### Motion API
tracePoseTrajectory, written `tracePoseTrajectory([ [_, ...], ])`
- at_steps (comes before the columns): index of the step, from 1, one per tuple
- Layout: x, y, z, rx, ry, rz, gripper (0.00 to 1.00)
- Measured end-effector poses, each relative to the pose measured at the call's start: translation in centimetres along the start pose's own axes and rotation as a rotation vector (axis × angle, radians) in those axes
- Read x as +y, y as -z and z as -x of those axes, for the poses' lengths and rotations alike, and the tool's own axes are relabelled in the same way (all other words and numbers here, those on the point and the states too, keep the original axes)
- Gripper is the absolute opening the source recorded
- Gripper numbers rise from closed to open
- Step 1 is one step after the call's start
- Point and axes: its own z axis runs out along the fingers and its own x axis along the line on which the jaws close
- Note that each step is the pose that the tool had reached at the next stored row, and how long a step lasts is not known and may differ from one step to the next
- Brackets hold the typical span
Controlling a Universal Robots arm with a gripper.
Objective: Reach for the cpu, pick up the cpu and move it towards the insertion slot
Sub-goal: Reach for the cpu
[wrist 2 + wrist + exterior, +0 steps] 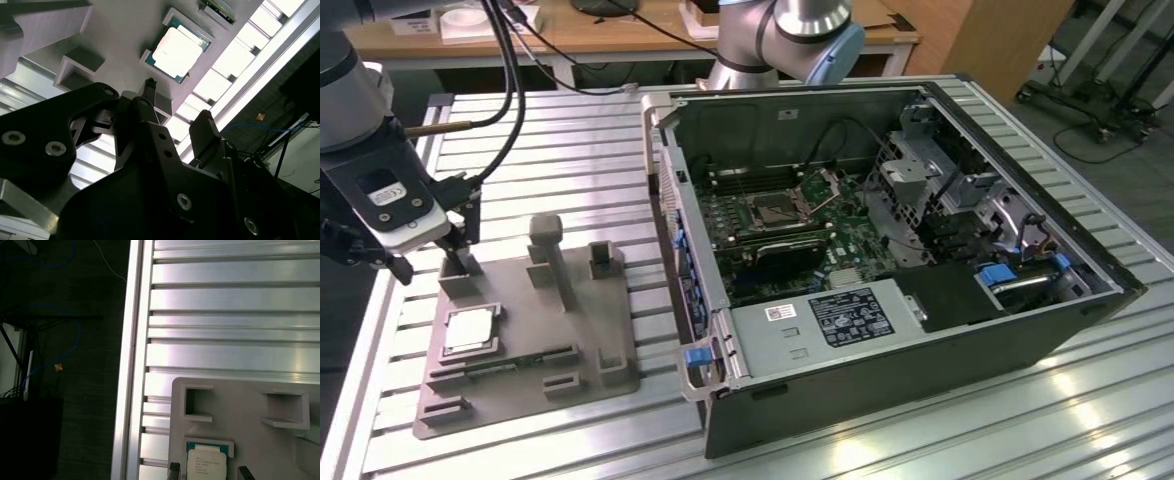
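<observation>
The cpu (470, 330) is a small square chip with a silvery top, lying flat in a recess of the grey fixture plate (520, 385) at the exterior view's left. It also shows in both wrist views, cpu (176, 52) and cpu (206, 463). My gripper (430, 262) hangs open above the plate's far end, clear of the chip and holding nothing. Its dark fingertips (173, 470) stand apart on either side of the chip in the first wrist view. The insertion slot (781, 208) is a square metal-framed socket on the green board inside the open computer case.
The open computer case (881, 350) stands to the exterior view's right on a ribbed aluminium table (547, 130). Upright blocks (547, 245) rise from the fixture plate near the gripper. Cables (507, 70) hang beside the arm. The table's edge (132, 365) runs close to the plate.
</observation>
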Motion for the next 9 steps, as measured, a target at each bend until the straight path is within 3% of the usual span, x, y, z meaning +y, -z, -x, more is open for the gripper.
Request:
tracePoseTrajectory([
  [5, 0.00, -0.01, 0.00, -0.0001, 0.000, 0.0000, 0.61],
  [6, 0.00, -0.01, 0.00, 0.0000, 0.000, 0.0000, 0.68],
  [9, 0.00, -0.01, 0.00, -0.0001, 0.000, 0.0000, 0.68],
])
